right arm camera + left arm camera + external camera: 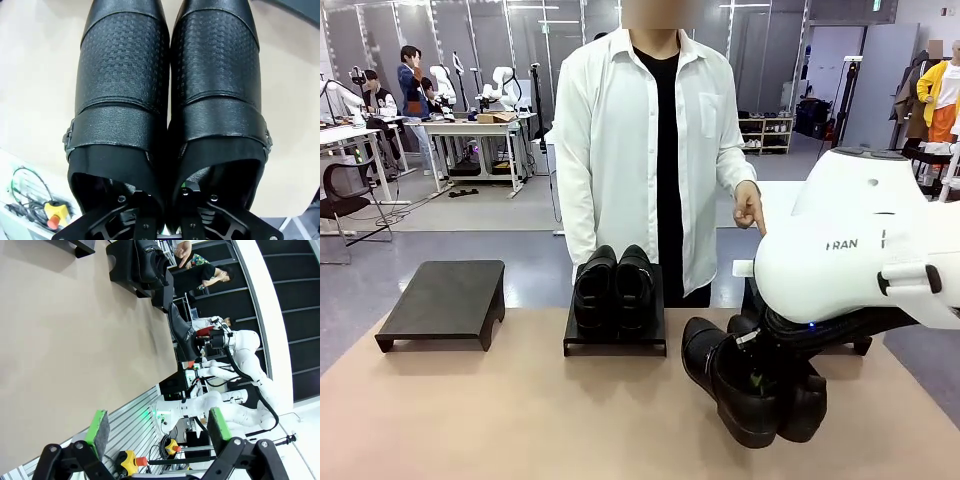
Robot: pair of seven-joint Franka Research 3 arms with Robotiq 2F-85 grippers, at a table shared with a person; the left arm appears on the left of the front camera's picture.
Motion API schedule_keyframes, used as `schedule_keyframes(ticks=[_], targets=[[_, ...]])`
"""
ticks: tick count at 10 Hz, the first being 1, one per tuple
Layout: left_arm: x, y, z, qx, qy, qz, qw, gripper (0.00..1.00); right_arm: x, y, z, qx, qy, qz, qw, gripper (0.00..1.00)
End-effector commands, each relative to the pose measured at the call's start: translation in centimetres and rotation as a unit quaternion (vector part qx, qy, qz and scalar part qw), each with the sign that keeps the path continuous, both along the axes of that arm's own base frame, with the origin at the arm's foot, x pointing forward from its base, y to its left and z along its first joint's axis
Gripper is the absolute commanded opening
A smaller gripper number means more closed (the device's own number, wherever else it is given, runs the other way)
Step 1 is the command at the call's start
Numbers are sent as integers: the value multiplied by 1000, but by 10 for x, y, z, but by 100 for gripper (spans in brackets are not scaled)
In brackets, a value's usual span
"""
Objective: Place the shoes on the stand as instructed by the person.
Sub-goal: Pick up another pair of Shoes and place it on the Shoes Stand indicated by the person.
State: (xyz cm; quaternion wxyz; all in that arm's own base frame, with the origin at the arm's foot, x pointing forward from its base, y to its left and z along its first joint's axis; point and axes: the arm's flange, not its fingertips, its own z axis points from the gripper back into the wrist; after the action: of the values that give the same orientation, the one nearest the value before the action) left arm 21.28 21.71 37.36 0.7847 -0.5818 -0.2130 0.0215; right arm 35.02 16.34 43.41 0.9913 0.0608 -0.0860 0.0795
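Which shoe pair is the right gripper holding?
The higher-topped strapped pair, tilted, pinched by the right gripper; the low pair sits free on the middle stand.

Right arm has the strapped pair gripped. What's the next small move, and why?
Probably lift the strapped pair and ease it back onto the right stand, partly hidden behind the arm. The person's hand points down there, the middle stand already holds the low shoes, and the right fingers are shut on the tilted pair.

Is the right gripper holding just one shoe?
No, the right gripper pinches both buckle-strapped ankle boots together by their adjoining inner walls.
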Motion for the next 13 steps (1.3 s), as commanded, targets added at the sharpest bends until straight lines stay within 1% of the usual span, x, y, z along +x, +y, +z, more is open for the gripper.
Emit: schedule_keyframes(ticks=[1, 2, 4, 5, 6, 7, 9, 10, 11, 12, 13], targets=[[1, 2, 3, -6, -12, -1, 1000, 100, 11, -26, 24, 0, -50, 27, 998, 10], [1, 2, 3, -6, -12, -1, 1000, 100, 21, -50, 43, -14, -71, 17, 997, 10], [1, 2, 3, -6, -12, -1, 1000, 100, 38, -84, 72, -37, -95, 12, 995, 10], [1, 2, 3, -6, -12, -1, 1000, 100, 50, -98, 80, -41, -97, 10, 994, 10], [1, 2, 3, -6, -12, -1, 1000, 100, 66, -111, 85, -65, -104, -3, 992, 10], [1, 2, 3, -6, -12, -1, 1000, 100, 85, -122, 90, -67, -105, -4, 992, 10], [1, 2, 3, -6, -12, -1, 1000, 100, 122, -136, 93, -79, -110, -18, 991, 10], [1, 2, 3, -6, -12, -1, 1000, 100, 142, -144, 91, -86, -118, -36, 989, 10], [1, 2, 3, -6, -12, -1, 1000, 100, 161, -151, 84, -90, -134, -32, 986, 10], [1, 2, 3, -6, -12, -1, 1000, 100, 174, -154, 78, -93, -138, -39, 985, 10], [1, 2, 3, -6, -12, -1, 1000, 100, 185, -156, 73, -77, -136, -49, 986, 10]])
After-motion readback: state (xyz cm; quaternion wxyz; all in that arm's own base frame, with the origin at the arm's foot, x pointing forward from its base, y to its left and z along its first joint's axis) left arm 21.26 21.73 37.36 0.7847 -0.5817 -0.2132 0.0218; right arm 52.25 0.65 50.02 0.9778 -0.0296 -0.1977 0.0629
